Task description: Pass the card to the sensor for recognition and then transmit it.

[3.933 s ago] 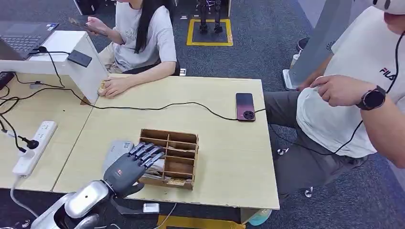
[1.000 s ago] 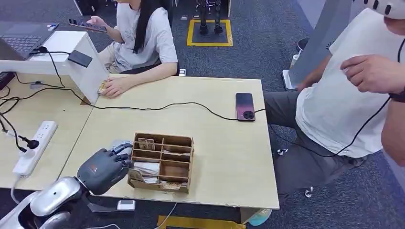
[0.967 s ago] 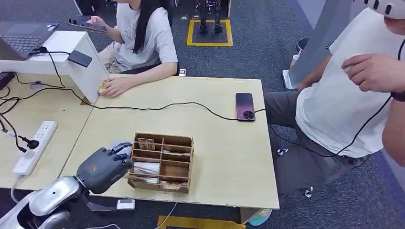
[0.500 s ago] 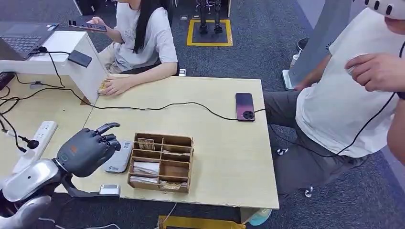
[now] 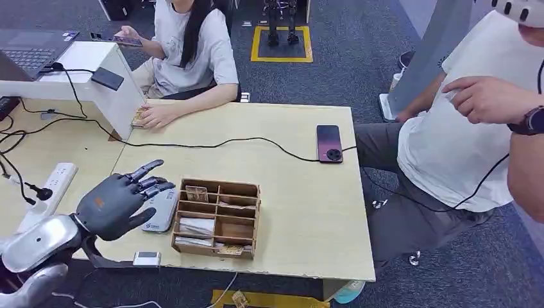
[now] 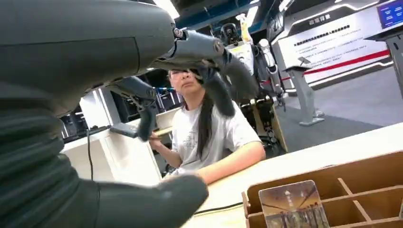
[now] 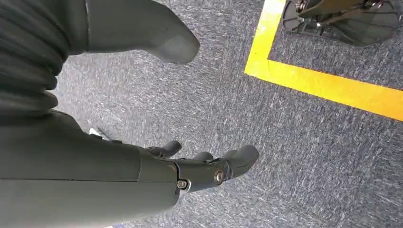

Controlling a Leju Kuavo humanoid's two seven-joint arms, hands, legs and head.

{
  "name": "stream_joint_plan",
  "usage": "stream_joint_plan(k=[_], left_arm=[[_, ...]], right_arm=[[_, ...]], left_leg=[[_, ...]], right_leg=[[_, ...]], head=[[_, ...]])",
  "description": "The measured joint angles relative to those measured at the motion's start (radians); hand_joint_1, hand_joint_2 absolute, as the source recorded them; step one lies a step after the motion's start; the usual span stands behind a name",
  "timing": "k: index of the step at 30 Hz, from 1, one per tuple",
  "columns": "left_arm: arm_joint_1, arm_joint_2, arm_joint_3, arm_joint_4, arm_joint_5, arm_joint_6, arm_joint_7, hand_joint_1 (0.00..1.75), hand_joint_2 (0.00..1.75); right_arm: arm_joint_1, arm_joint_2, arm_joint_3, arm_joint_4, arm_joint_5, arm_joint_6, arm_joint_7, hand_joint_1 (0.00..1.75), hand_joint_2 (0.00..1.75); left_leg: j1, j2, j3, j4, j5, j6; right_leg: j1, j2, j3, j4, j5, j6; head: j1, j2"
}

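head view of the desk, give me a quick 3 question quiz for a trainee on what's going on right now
1. True or false: the left hand holds a card.
2. What lies flat on the table between the left hand and the wooden organizer?
A. a grey card reader
B. a laptop
C. a mug
3. Fill in: the dark phone near the table's far edge has a black ____ running to it.

Key
1. False: its fingers are spread and nothing is in them.
2. A: the grey card reader.
3. Cable.
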Motion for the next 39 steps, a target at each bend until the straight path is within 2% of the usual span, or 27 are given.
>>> stream_joint_plan(k=[4,10,15,21,28,39], left_arm=[[-0.045,-0.057,-0.060,0.044,-0.086,0.006,0.032,0.00,1.75],[-0.115,-0.124,-0.137,0.101,-0.123,0.008,0.061,0.00,1.75],[-0.178,-0.189,-0.189,0.163,-0.217,0.021,0.114,0.00,1.75],[-0.236,-0.254,-0.221,0.223,-0.231,0.014,0.133,0.00,1.75],[-0.252,-0.272,-0.234,0.276,-0.222,-0.011,0.146,0.00,1.75],[-0.251,-0.268,-0.237,0.317,-0.201,-0.029,0.145,0.00,1.75]], right_arm=[[-0.003,0.000,0.000,0.000,0.000,0.000,0.003,0.00,1.75],[-0.006,0.000,0.000,0.000,0.000,-0.002,-0.001,0.00,1.75],[-0.009,0.002,0.000,0.000,0.000,-0.001,0.006,0.00,1.75],[-0.010,0.006,0.001,0.000,0.000,0.000,0.006,0.00,1.75],[-0.010,0.007,0.003,0.000,0.000,0.001,0.008,0.00,1.75],[-0.009,0.007,0.004,0.000,0.000,0.003,0.006,0.00,1.75]], left_leg=[[-0.001,-0.001,0.000,0.000,0.000,0.000],[-0.001,-0.001,0.000,0.000,0.000,0.000],[-0.001,-0.001,0.000,0.000,0.000,0.000],[-0.001,0.000,0.000,0.000,0.000,0.000],[-0.001,0.000,0.000,0.000,0.000,0.000],[-0.001,0.000,0.000,0.000,0.000,0.000]], right_leg=[[0.000,-0.001,0.000,0.000,0.000,0.000],[0.000,-0.001,0.000,0.000,0.000,0.000],[0.000,-0.001,0.000,0.000,0.000,0.000],[0.000,0.000,0.000,0.000,0.000,0.000],[0.000,0.000,0.000,0.000,0.000,0.000],[0.000,0.000,0.000,0.000,0.000,0.000]], head=[[0.000,0.000],[0.000,0.000],[0.000,0.000],[0.000,0.000],[0.000,0.000],[0.000,0.000]])
